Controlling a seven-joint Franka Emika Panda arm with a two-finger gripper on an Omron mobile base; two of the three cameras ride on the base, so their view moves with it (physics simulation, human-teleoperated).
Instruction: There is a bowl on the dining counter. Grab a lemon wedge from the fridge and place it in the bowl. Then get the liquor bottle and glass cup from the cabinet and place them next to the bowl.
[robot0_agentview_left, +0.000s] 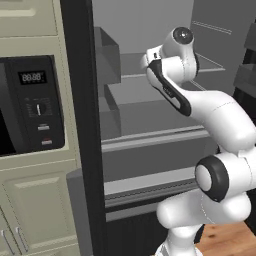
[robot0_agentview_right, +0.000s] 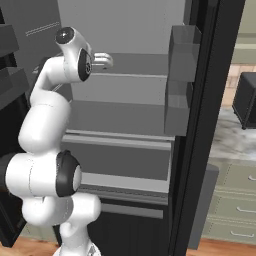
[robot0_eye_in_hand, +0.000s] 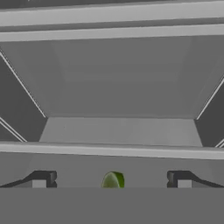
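Observation:
In the hand view a small green lemon wedge (robot0_eye_in_hand: 113, 180) lies on a grey fridge shelf, midway between my two dark fingertips (robot0_eye_in_hand: 43, 179). My gripper (robot0_eye_in_hand: 111, 180) is open wide with the wedge between its fingers, apart from both. From the base views the white arm reaches into the open fridge, with the hand (robot0_agentview_right: 101, 61) at the upper shelf (robot0_agentview_right: 125, 75). The bowl, liquor bottle and glass cup are out of view.
The open fridge has several grey shelves (robot0_agentview_left: 150, 135) and door bins (robot0_agentview_right: 179, 107). Its black door edge (robot0_agentview_left: 82, 125) stands left of the arm; a microwave (robot0_agentview_left: 30, 105) sits in cream cabinets beyond. Drawers (robot0_agentview_right: 235, 210) and a counter lie to the right.

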